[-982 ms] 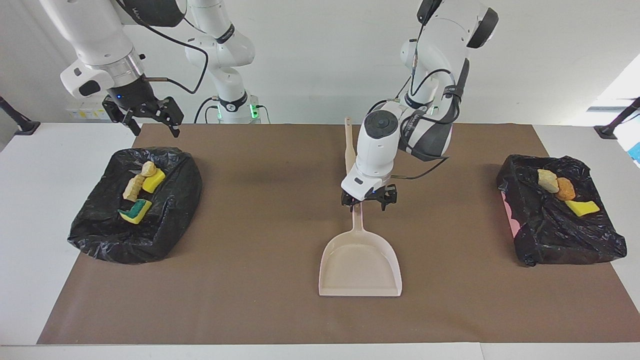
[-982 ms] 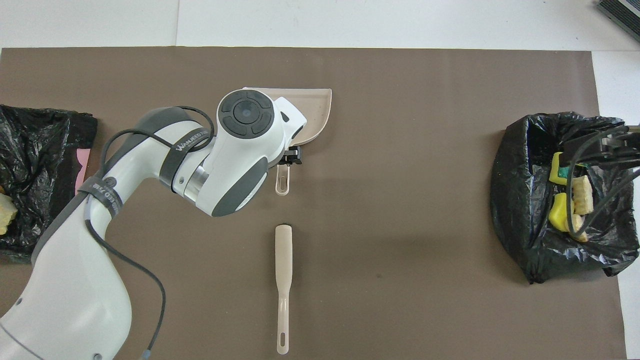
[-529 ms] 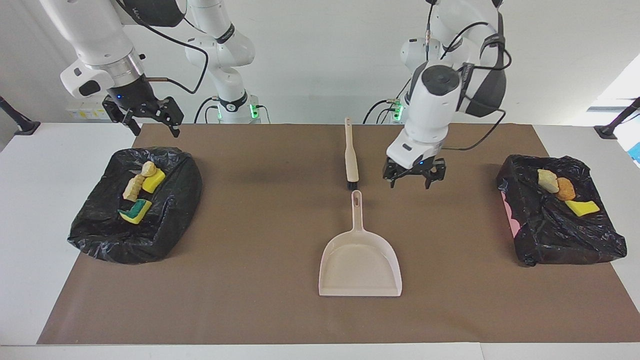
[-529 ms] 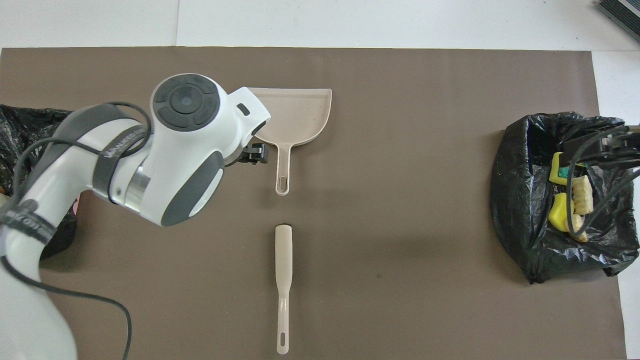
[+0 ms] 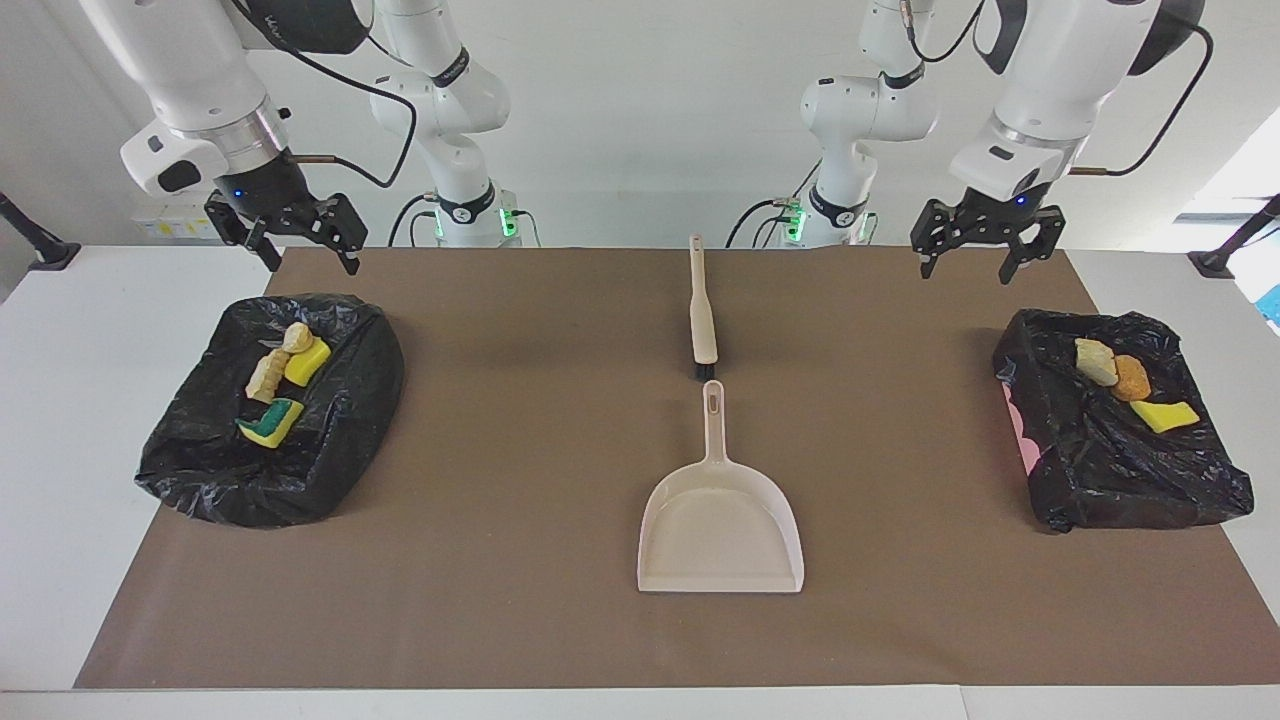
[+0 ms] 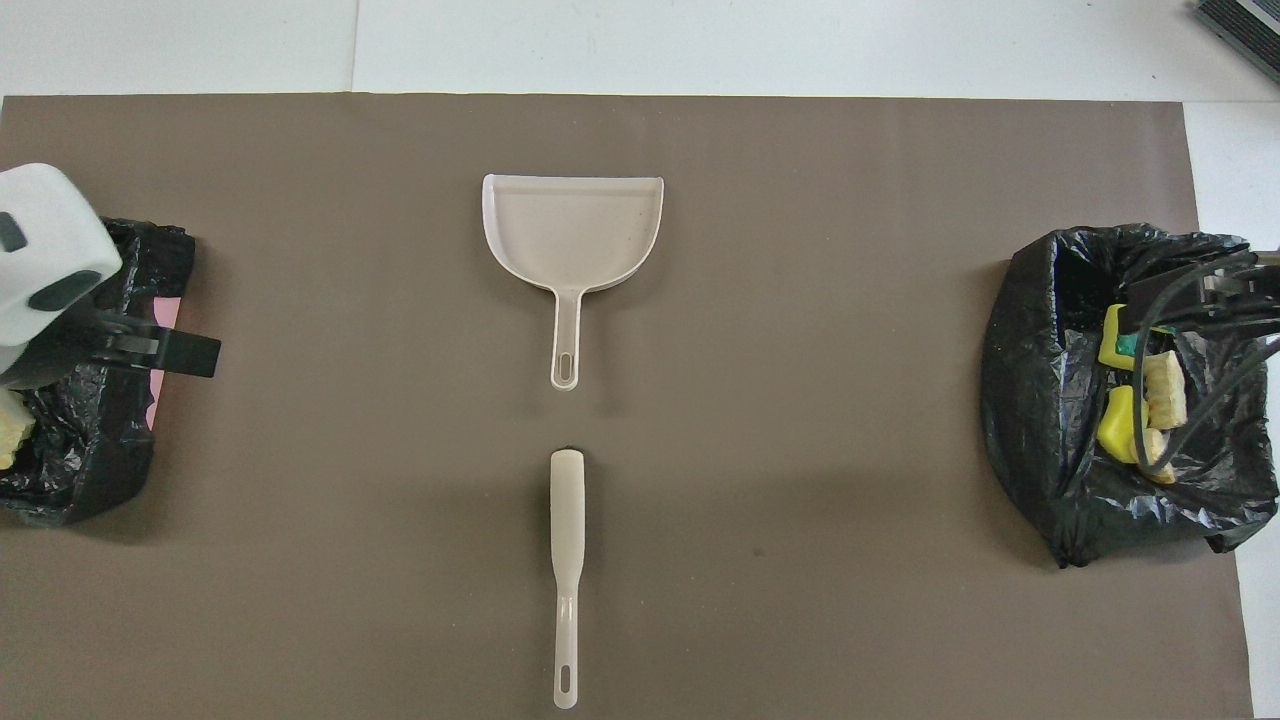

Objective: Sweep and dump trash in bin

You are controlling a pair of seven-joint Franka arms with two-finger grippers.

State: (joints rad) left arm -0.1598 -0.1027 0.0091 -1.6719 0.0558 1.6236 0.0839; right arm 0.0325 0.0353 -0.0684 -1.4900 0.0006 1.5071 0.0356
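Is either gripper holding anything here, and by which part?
Nothing is held. The left gripper and right gripper are both open and empty, up in the air.

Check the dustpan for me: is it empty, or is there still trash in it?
Empty. The dustpan lies flat on the brown mat with its tray bare in both views, and no gripper is on it.

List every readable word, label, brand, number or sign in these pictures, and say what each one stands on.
No text can be read.
The right arm carries a white mark on its dark joint, cut off and too blurred to read.
The dustpan, brush and both bins show none.
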